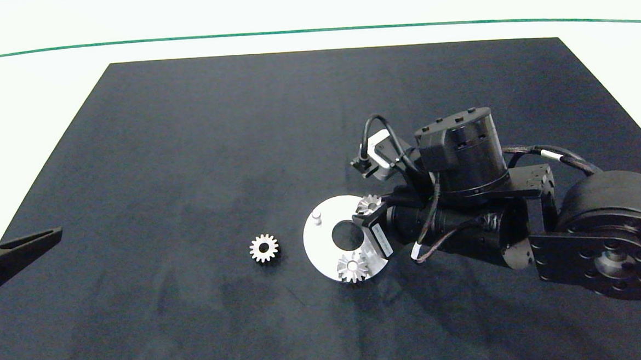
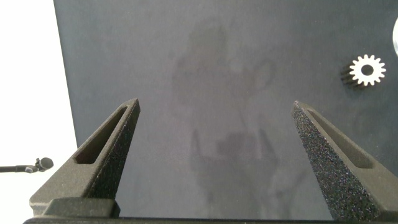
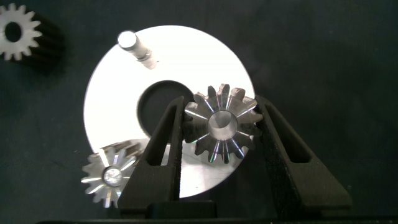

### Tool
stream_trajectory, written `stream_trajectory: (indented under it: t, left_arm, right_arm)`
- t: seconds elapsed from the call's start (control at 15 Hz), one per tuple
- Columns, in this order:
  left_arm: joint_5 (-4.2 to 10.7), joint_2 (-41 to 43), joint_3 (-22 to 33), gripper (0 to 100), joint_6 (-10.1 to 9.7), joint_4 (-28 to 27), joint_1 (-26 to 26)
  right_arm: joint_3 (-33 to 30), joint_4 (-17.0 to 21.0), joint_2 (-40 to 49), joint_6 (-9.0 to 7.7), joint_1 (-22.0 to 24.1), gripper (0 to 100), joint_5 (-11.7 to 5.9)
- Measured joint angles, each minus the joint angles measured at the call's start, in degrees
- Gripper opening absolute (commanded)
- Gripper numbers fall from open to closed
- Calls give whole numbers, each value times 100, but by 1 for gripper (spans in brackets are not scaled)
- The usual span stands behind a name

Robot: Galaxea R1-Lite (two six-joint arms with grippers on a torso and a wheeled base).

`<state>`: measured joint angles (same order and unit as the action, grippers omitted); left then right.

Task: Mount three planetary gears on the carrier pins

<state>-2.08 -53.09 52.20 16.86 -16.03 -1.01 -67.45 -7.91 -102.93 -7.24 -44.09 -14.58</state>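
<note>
Silvery gears, three of them: one (image 3: 222,124) hangs above the far right of the white disc (image 1: 323,232), pinched between the right gripper's (image 3: 219,134) fingers, which close on its teeth from both sides; a second (image 1: 352,266) is already seated on the near pin, just beside that gripper; the third (image 1: 264,248) lies loose on the black mat (image 1: 187,154), just left of the disc. So of three carrier pins two still stand bare, one of them on the disc's far left. Gears have pointed teeth and a round bore. Left gripper (image 2: 214,155) hangs at the mat's left edge, spread wide, holding nothing.
</note>
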Motion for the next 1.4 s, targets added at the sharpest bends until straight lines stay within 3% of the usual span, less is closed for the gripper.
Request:
stream_trajectory:
  t: [0.47, 1.4]
  left_arm:
    - [-2, 0, 0, 100, 0, 0, 0]
    - [-2, 23, 0, 100, 80, -4, 5]
  right_arm:
    - [-85, 67, -2, -6, 199, 0, 6]
    - [-88, 199, -40, 0, 177, 0, 4]
